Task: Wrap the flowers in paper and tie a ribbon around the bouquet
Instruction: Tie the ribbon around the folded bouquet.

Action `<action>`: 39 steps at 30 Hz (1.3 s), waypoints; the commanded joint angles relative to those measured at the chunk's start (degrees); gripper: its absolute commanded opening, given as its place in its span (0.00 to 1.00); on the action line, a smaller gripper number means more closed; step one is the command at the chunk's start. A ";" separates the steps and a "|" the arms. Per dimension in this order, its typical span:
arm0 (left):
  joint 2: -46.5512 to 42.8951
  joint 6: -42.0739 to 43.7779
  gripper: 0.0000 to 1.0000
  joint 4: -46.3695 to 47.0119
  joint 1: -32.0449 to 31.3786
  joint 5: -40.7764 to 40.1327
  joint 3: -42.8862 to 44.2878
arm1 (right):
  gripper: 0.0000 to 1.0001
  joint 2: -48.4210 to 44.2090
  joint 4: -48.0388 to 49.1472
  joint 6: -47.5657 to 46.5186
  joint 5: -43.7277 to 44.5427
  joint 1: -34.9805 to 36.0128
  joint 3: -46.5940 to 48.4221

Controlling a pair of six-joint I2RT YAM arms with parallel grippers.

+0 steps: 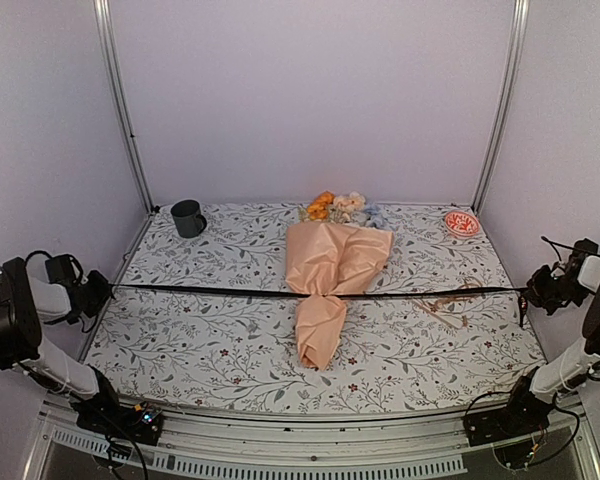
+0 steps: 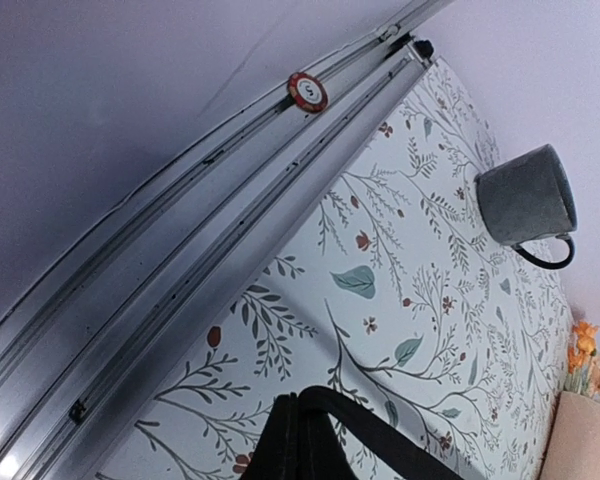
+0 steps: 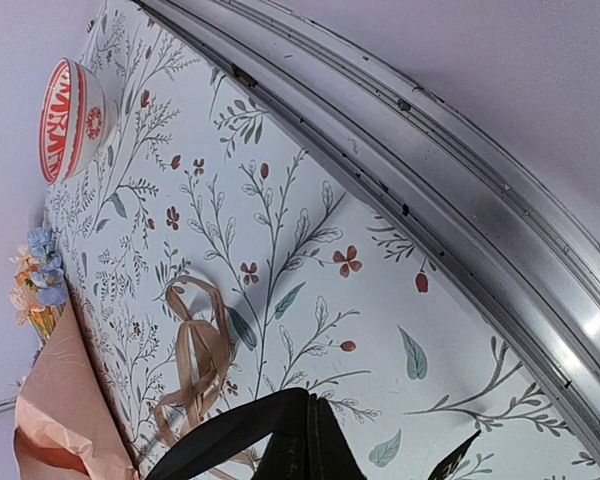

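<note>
The bouquet lies mid-table: peach-orange paper [image 1: 332, 262] wrapped as a cone, pinched at a narrow waist, with the flowers [image 1: 338, 207] sticking out of its far end. The black ribbon [image 1: 210, 291] runs taut across the table and crosses the bouquet at that waist. My left gripper [image 1: 105, 291] is shut on the ribbon's left end at the table's left edge. My right gripper [image 1: 525, 294] is shut on the right end at the right edge. In the left wrist view the closed gripper [image 2: 292, 400] pinches the ribbon [image 2: 384, 432]. The right wrist view shows the same, with the gripper [image 3: 313, 402] closed on the ribbon [image 3: 236, 426].
A dark grey mug [image 1: 188, 218] stands at the back left. A red-and-white bowl [image 1: 462, 223] sits at the back right. A loose tan cord [image 1: 455, 300] lies on the cover right of the bouquet, under the ribbon. Metal rails [image 2: 180, 250] border both table sides.
</note>
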 commanded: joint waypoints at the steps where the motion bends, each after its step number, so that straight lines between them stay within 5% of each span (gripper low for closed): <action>1: -1.04 -1.74 0.00 6.82 4.25 -9.57 -0.11 | 0.01 -1.59 5.96 0.92 7.51 -3.81 0.51; 14: -1.86 -1.01 0.00 7.63 1.77 -6.72 0.64 | 0.01 -2.24 8.32 0.11 0.76 -3.89 -0.80; 27: -5.24 9.29 0.00 -6.44 -37.78 -11.73 20.15 | 0.01 -2.47 10.86 3.64 -6.64 28.26 9.34; 35: -7.91 23.93 0.00 -17.43 -59.61 -13.88 37.75 | 0.01 -4.36 4.69 -1.93 -12.07 50.73 26.17; 39: -14.40 33.16 0.00 -17.06 -71.61 -12.68 38.74 | 0.00 -11.20 7.87 -5.00 -23.24 58.85 27.35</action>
